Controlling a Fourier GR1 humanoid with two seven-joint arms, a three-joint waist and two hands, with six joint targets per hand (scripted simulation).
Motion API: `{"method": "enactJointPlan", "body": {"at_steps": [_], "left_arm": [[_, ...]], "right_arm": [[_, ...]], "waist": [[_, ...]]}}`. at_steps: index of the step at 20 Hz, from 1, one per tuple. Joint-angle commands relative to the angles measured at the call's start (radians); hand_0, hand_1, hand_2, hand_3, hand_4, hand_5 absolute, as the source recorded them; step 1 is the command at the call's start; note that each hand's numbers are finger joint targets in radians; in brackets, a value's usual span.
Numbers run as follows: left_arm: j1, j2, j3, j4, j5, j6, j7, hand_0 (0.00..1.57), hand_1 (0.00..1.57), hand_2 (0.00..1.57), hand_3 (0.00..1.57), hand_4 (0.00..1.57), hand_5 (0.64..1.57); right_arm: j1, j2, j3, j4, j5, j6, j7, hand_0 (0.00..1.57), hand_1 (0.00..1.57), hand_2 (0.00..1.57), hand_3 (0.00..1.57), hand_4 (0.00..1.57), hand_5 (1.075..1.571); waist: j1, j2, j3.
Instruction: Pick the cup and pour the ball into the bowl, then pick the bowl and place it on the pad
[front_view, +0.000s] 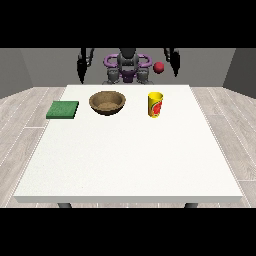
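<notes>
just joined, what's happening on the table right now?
Nothing is held yet. Both hands, one at the view's left and one at the view's right, hang raised behind the table. The yellow cup stands upright right of the wooden bowl; the green pad lies left. A red ball shows above the cup.

The robot has a dark grey and black torso with purple curved bars at its hips. Its arms are black and thin.
</notes>
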Motion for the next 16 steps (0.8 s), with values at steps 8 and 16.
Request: {"method": "enactJointPlan", "body": {"at_steps": [8, 16], "left_arm": [[0.11, -0.098, -0.07, -0.143, 0.167, -0.035, 0.045, 0.0, 0.0, 0.0, 0.0, 0.0, 1.531], [0.04, -0.103, -0.222, -0.269, 0.03, 0.114, 0.026, 0.0, 0.0, 0.0, 0.0, 0.0, 1.478]], "right_arm": [[0.104, 0.017, -0.059, -0.074, -0.133, 0.05, -0.028, 0.0, 0.0, 0.0, 0.0, 0.0, 1.57], [0.024, 0.046, -0.042, -0.112, -0.076, 0.011, -0.103, 0.0, 0.0, 0.0, 0.0, 0.0, 1.565]], "waist": [[0.004, -0.305, -0.0431], [0.017, -0.107, -0.0438]]}}
